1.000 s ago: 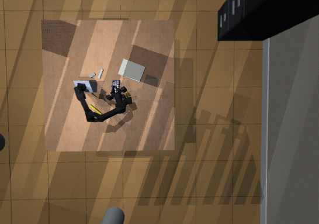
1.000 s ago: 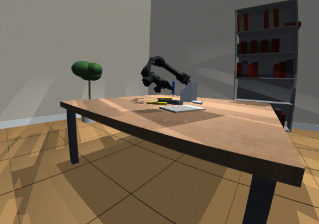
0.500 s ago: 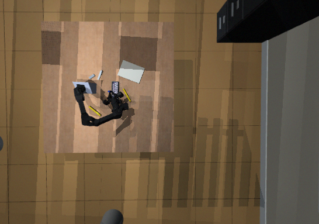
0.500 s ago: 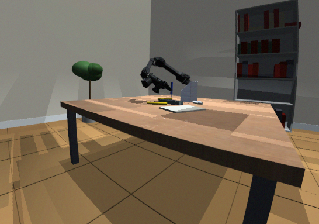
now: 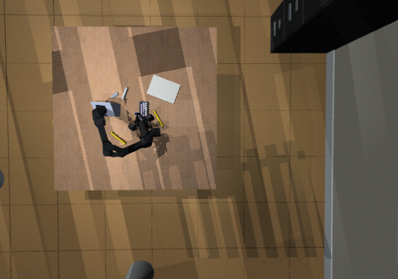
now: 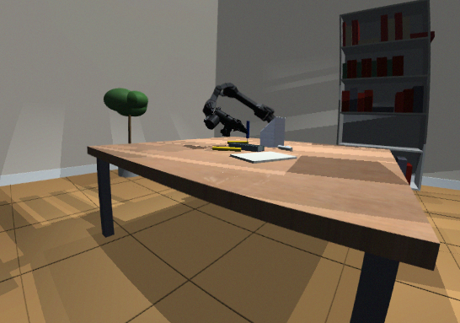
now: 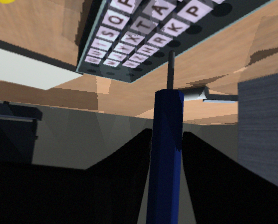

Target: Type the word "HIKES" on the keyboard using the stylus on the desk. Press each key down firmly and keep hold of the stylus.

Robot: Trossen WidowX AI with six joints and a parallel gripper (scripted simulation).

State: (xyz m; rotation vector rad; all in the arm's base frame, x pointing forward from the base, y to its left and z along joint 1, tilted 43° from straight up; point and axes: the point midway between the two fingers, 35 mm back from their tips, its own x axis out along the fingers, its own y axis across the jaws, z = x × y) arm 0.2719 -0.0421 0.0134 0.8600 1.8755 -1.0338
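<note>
The stylus (image 5: 136,114) (image 6: 248,128) (image 7: 167,160) has a blue body and a thin grey tip. My gripper (image 5: 138,118) (image 6: 246,131) (image 7: 166,136) is shut on the blue body and holds it upright, tip down. The keyboard (image 5: 144,107) (image 6: 254,148) (image 7: 117,48) is dark with pale lettered keys and lies on the desk. In the wrist view the stylus tip shows against the keyboard's near rim, close to the R and K keys. Whether it touches the keyboard cannot be told. Some keys lie outside the wrist view.
A white pad (image 5: 163,89) (image 6: 263,157) (image 7: 30,67) lies beyond the keyboard. Yellow sticks (image 5: 158,118) (image 5: 118,138) (image 6: 226,148) lie on both sides. A blue-grey block (image 5: 115,109) (image 6: 273,132) (image 7: 260,120) stands by the arm's base, with small pale rods (image 5: 125,93) (image 5: 114,95) near it.
</note>
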